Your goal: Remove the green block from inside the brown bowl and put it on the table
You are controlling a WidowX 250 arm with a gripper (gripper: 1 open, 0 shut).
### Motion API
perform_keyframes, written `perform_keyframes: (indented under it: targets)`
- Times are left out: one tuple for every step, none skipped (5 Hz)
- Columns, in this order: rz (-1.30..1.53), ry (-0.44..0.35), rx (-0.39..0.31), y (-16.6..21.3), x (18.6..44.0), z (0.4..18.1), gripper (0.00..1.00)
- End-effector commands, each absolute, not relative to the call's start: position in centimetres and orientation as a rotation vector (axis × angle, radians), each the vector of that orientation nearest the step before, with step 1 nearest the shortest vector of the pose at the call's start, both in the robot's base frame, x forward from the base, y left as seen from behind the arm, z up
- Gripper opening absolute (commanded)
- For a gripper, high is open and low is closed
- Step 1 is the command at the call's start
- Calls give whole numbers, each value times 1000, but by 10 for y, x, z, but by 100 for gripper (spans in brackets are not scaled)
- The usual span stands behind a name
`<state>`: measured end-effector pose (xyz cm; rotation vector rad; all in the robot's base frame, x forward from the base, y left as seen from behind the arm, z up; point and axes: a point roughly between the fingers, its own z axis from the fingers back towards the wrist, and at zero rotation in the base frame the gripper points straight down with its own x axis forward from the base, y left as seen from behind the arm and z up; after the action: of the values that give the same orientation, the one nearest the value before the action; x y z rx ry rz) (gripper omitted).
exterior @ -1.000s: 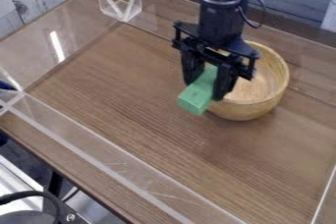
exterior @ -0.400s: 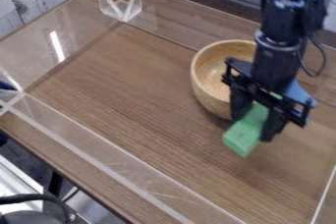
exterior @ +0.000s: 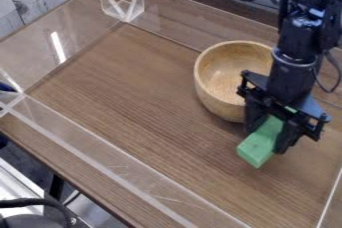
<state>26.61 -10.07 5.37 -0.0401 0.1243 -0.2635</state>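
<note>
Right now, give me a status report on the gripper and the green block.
Gripper shut on green block, out of brown bowl, low over table. Bowl empty. Nothing under the block.

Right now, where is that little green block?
The green block is out of the brown bowl, held in the robot's jaws low over the table, just right of the bowl, toward the camera.
</note>
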Motion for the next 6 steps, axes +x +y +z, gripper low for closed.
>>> perform_keyframes:
  targets:
    - [-270,52,-58,-103,279,69,0]
    - [-275,46,-63,-102,280,69,0]
    - [-280,41,-68,-101,282,68,0]
    - [-284,37,-72,-99,283,67,0]
    - [-289,35,-76,-97,284,66,0]
    - [-293,34,-79,-96,285,65,0]
